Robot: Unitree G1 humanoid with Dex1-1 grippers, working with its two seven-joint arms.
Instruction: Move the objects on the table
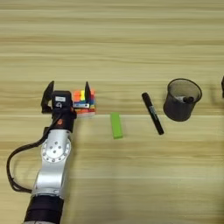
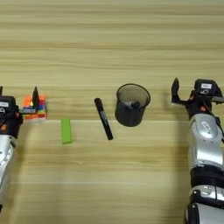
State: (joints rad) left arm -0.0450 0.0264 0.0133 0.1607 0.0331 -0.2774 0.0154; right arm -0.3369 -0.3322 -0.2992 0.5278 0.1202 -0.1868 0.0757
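Observation:
My left gripper (image 1: 69, 85) is open at the table's left, its two black fingers spread wide. The multicoloured puzzle cube (image 1: 79, 98) lies at its right-hand finger (image 1: 87, 91), which crosses in front of the cube's middle. I cannot tell whether they touch. Right of it lie the flat lime-green block (image 1: 116, 125) and then the black marker pen (image 1: 152, 113), slanted. The black mesh pen cup (image 1: 181, 99) stands upright further right with a small dark thing inside. My right gripper (image 2: 202, 85) hovers right of the cup, one finger (image 2: 175, 90) held wide, the other cut off by the picture edge.
The wooden table (image 1: 113, 39) fills the view, with bare planks across the far half and in front of the objects. My left arm (image 1: 54, 151) with its black cable reaches in from the lower left, and my right arm (image 2: 204, 144) from the lower right.

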